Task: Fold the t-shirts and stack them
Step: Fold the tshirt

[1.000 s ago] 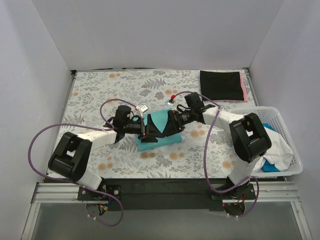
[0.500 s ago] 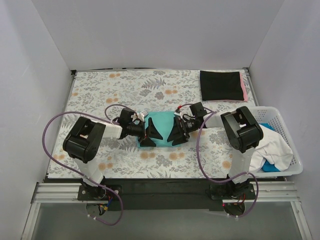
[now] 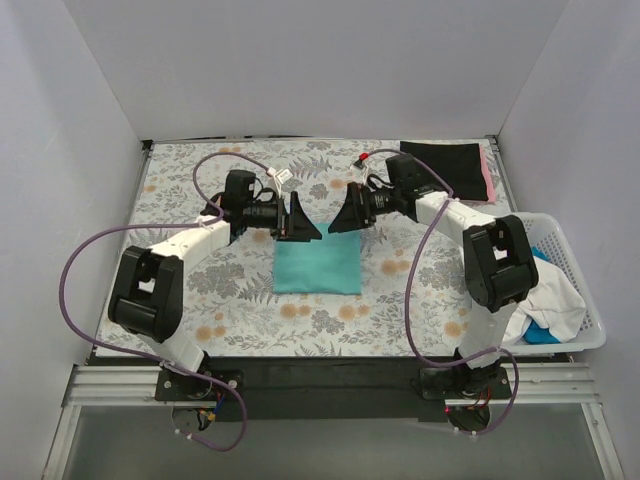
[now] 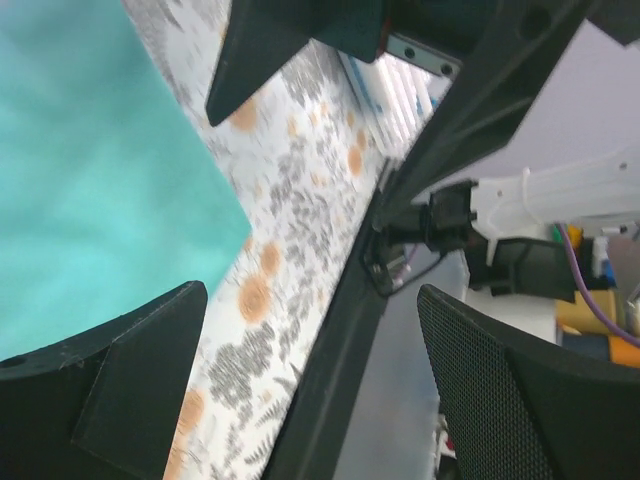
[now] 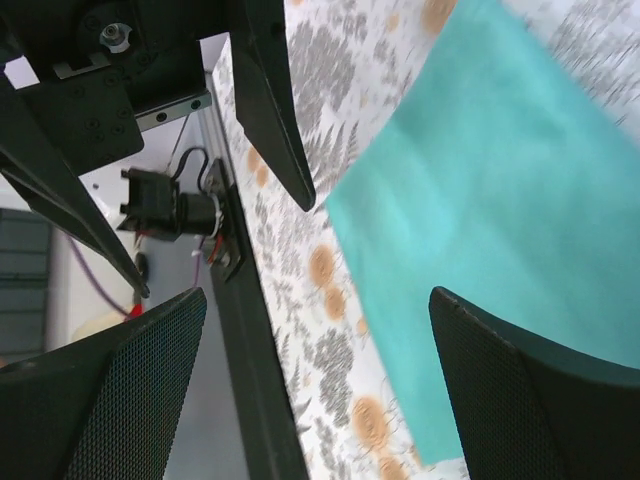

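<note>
The teal-green t-shirt (image 3: 318,259) lies folded into a flat rectangle in the middle of the table. It also shows in the left wrist view (image 4: 90,180) and the right wrist view (image 5: 510,200). My left gripper (image 3: 303,222) is open and empty, well above the shirt's far left part. My right gripper (image 3: 342,217) is open and empty, above its far right corner. A folded black t-shirt (image 3: 441,171) lies at the far right on a pink one (image 3: 489,177). White (image 3: 548,291) and blue (image 3: 541,334) t-shirts lie in the basket.
The white lattice basket (image 3: 578,262) stands at the right edge of the table. The grey-and-orange floral cloth (image 3: 190,190) covers the table. White walls close in the left, far and right sides. Purple cables loop from both arms.
Both grippers let go of the teal shirt and lifted back toward the far side. The shirt now lies flat and fully folded in front of them.
</note>
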You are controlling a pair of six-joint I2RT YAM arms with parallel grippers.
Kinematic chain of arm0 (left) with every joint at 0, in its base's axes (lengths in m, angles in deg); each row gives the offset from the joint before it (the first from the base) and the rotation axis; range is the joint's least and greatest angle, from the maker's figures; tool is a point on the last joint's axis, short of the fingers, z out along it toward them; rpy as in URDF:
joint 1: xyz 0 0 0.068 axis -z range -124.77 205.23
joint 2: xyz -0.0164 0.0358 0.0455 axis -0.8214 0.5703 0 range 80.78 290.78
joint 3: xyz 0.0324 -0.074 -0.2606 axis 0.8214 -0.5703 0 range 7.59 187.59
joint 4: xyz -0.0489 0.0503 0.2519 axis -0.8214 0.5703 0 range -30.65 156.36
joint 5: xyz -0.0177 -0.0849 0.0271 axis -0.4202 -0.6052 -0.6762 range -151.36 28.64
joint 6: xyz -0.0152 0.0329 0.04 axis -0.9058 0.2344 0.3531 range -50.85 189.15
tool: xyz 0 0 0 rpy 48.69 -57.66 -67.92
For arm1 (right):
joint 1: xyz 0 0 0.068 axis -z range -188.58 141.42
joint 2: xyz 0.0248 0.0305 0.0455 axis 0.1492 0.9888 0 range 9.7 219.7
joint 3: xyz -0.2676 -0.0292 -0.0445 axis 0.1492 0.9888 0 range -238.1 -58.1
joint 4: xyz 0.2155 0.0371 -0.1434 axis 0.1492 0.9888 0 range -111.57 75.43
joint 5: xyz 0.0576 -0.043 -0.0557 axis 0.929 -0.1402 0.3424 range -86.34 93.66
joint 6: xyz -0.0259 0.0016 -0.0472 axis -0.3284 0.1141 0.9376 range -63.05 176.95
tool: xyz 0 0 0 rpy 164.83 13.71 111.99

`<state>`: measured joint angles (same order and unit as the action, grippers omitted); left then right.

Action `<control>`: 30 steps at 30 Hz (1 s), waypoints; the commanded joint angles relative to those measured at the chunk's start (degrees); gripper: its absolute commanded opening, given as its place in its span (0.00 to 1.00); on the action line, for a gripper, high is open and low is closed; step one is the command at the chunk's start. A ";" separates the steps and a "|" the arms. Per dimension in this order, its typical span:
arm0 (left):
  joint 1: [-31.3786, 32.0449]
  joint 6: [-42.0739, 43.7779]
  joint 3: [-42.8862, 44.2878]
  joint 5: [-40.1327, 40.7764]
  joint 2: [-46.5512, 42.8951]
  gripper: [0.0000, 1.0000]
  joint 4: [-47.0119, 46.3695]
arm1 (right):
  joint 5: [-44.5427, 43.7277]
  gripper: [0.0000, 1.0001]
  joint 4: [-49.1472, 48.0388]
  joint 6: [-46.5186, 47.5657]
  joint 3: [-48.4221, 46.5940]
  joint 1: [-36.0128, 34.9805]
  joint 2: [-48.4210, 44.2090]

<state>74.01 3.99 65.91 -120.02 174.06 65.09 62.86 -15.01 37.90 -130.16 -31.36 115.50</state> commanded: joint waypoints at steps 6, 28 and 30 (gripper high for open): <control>-5.60 -6.63 8.56 4.16 14.56 0.84 -5.20 | -3.65 0.99 0.29 3.14 -8.36 0.90 11.87; -16.33 18.41 10.67 10.01 2.56 0.88 0.58 | -15.40 0.98 2.99 10.68 -2.58 6.88 -5.05; -15.36 26.72 9.44 14.51 -5.27 0.88 2.51 | -20.94 0.98 4.94 15.95 -1.34 6.88 -11.12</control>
<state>57.05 11.33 73.87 -113.00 182.03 62.58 51.89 -12.08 46.07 -132.43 -24.50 113.88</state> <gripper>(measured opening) 0.880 0.983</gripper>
